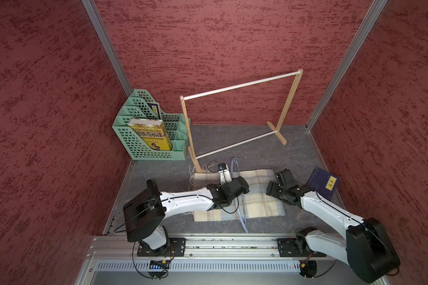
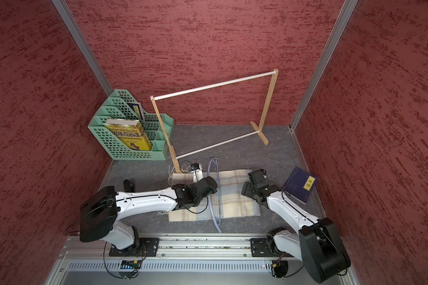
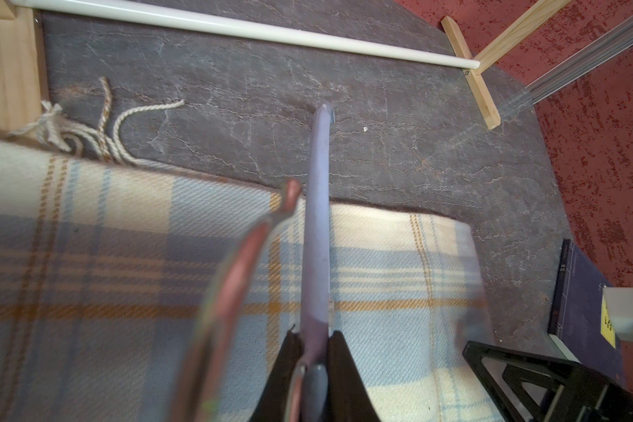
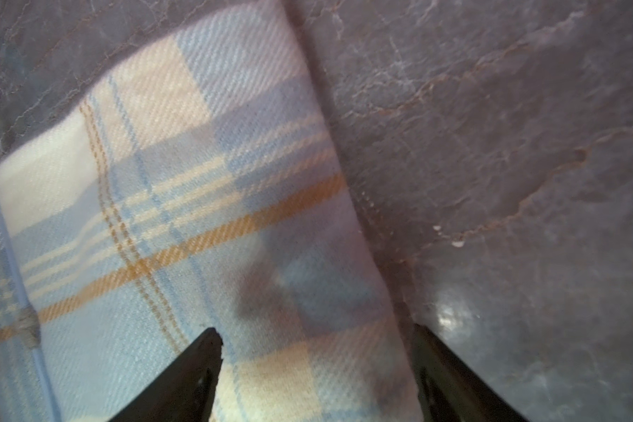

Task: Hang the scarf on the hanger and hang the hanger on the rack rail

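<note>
On the surface point(image 1: 294, 153), in front of the rack point(image 1: 240, 86), the scarf point(image 1: 257, 195) lies flat and folded. The hanger point(image 3: 317, 219) runs across the scarf from its far edge to its near edge. The left claw point(image 3: 315, 336) is clamped on the hanger's thick shoulder. Whether the bar touches the cloth cannot be told. The right claw point(image 4: 315, 330) stands with jaws wide apart and holds nothing. It straddles the scarf's right edge, one finger over cloth and the other over bare surface.

Likely hazards:

- **Partial pinch.** The scarf is folded, so closing jaws may take only the top layer. The fold would then open and trail when lifted.
- **Scraping.** The outer finger is over stone, so coming down too far would jam it against the surface.
- **Snagging.** The fringe point(image 3: 88, 135) lies against the rack's foot. A pull to the right could catch there and drag or tip the rack.
- **Pivoting.** The shoulder is smooth. Cloth weight placed away from the grip could make the hanger turn or slip in the jaws.
- **Crowding.** Both wrists work over the same cloth, so they may collide. The book point(image 1: 323, 183) lies beside the right forearm and could be knocked.
</note>
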Controlling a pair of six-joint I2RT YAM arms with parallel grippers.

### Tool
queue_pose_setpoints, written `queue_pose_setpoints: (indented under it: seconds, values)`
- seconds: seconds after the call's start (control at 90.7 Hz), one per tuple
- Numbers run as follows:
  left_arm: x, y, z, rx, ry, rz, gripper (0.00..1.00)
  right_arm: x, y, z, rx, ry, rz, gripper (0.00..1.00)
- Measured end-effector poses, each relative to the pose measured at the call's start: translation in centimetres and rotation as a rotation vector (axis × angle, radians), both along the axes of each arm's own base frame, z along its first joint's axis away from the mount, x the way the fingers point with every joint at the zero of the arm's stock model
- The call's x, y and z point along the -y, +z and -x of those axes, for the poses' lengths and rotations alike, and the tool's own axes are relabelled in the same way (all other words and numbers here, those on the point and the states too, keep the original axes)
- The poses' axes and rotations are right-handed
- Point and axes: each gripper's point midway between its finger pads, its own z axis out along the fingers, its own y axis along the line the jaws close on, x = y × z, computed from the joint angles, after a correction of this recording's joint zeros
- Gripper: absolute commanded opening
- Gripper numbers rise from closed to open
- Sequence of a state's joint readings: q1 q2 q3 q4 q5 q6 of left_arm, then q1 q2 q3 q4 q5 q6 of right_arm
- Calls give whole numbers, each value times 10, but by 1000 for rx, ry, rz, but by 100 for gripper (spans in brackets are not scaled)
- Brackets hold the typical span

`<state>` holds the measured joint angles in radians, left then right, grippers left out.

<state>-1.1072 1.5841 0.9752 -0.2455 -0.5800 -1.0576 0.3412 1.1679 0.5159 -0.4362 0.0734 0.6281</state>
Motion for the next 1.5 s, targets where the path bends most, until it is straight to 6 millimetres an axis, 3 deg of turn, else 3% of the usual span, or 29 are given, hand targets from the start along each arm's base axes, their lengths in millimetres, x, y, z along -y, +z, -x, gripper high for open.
queue_pose_setpoints:
  seconds: [0.43,0.749,0.992,1.069,1.091,1.135,1.179,1.377,1.499]
  values:
    - [11,-8,2,-12,-5,20,0,-5,-12,4,-53,6,-26,83]
    - [-1,-11,5,-9,20,10,0,0,-7,6,-64,-15,-3,83]
    - [-8,-14,8,-11,34,4,0,1,-15,5,-110,-25,14,81]
    - [-9,-16,9,-11,36,2,0,1,-16,5,-112,-24,16,70]
    - [-10,-17,9,-12,37,1,0,1,-16,5,-113,-30,12,62]
    - [-11,-18,9,-14,40,-2,0,0,-16,5,-115,-27,12,34]
    - [-12,-19,10,-14,40,-6,0,0,-16,5,-115,-31,8,1]
    - [-13,-19,10,-14,42,-7,0,-8,-9,1,-74,-5,-39,0]
    - [-14,-20,10,-13,43,-10,0,-27,14,-6,21,69,-133,0]
